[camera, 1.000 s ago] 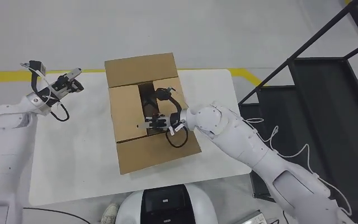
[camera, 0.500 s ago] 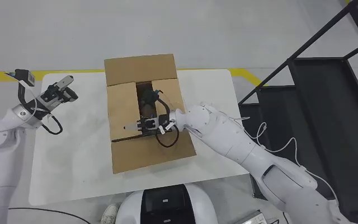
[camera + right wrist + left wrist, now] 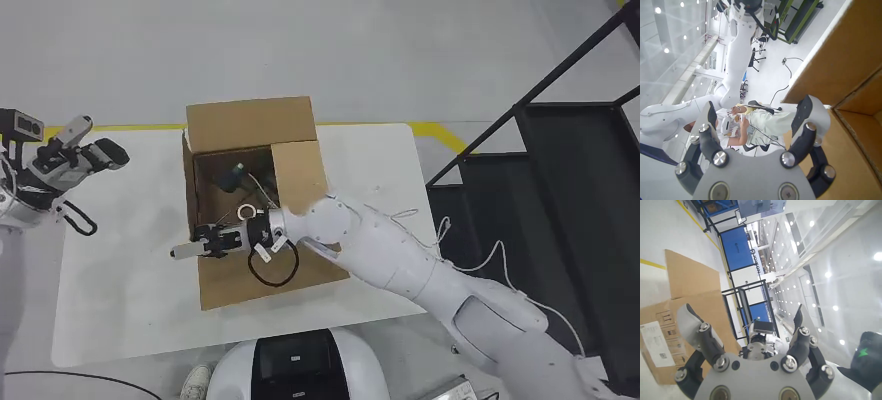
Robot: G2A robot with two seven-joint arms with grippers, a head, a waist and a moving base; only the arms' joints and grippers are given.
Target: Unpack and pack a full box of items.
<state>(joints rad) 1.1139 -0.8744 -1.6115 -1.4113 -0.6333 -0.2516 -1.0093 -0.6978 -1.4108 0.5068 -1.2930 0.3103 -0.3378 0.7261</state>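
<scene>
A brown cardboard box (image 3: 258, 283) stands in the middle of the white table (image 3: 120, 290). Its far flap (image 3: 250, 124) lies folded outward and one inner flap (image 3: 300, 170) still covers the right part. The opening is dark, with a dark object (image 3: 232, 180) and a small pale ring (image 3: 245, 211) inside. My right gripper (image 3: 190, 250) reaches across the box to its left rim and is open (image 3: 758, 106), with cardboard (image 3: 844, 62) beside one finger. My left gripper (image 3: 100, 140) hangs open (image 3: 743, 311) off the table's far left corner, facing the box (image 3: 693, 289).
Bare table lies left of the box and in front of it. A black metal staircase (image 3: 560, 180) stands to the right of the table. A yellow floor line (image 3: 440, 130) runs behind it.
My right gripper swept left across the box top and the left flap went aside, uncovering the inside. The box shifted a little. My left gripper drew back to the far left.
</scene>
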